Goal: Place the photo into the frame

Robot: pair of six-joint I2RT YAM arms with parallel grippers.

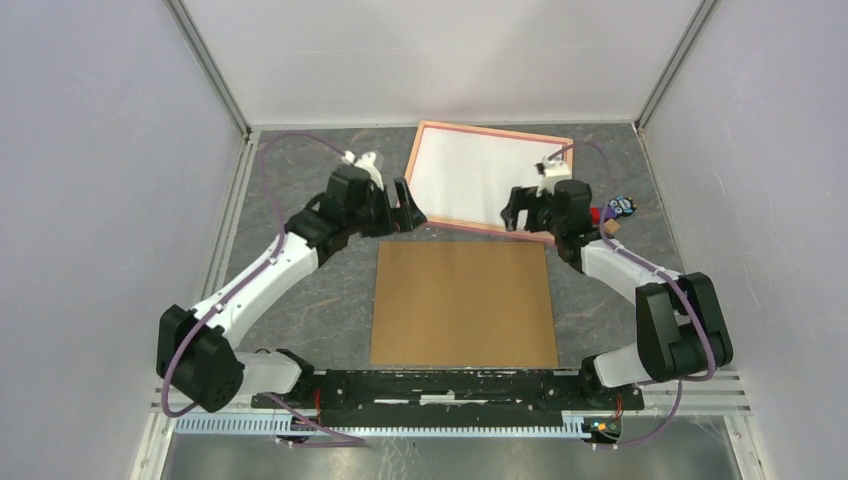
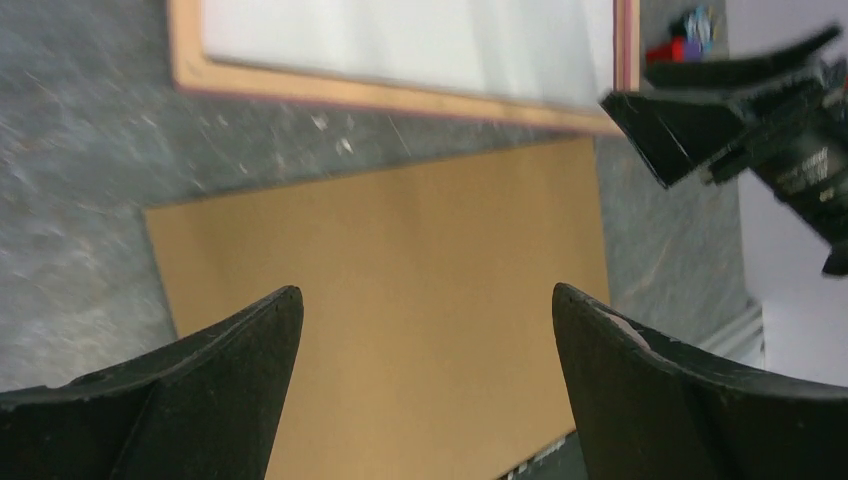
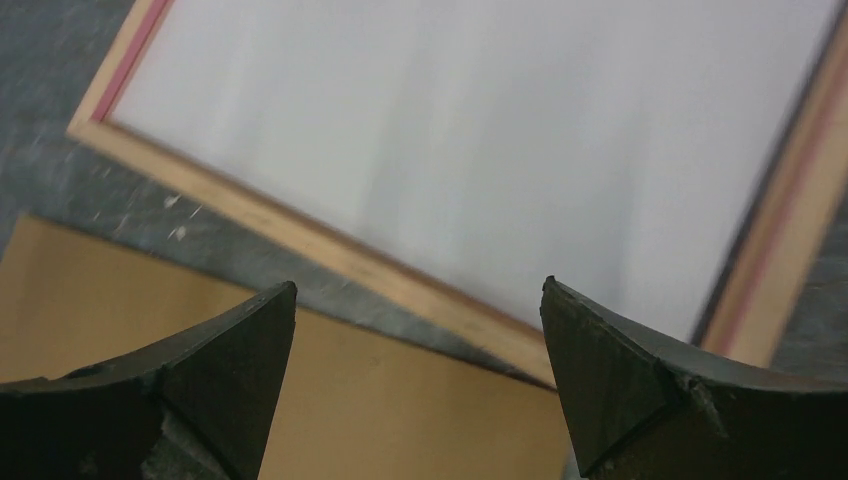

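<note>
Left end effector [image 2: 427, 292] and right end effector [image 3: 419, 284] both gape wide, empty.

No text, label or number can be read in any view. In my left wrist camera, at about three o'clock, the black housing of my right arm [image 2: 812, 165] carries a few small white marks that look like printed lettering, too blurred to make out. In the overhead view, at about two o'clock, a small blue and red object [image 1: 617, 208] shows pale spots, too small to read.
</note>
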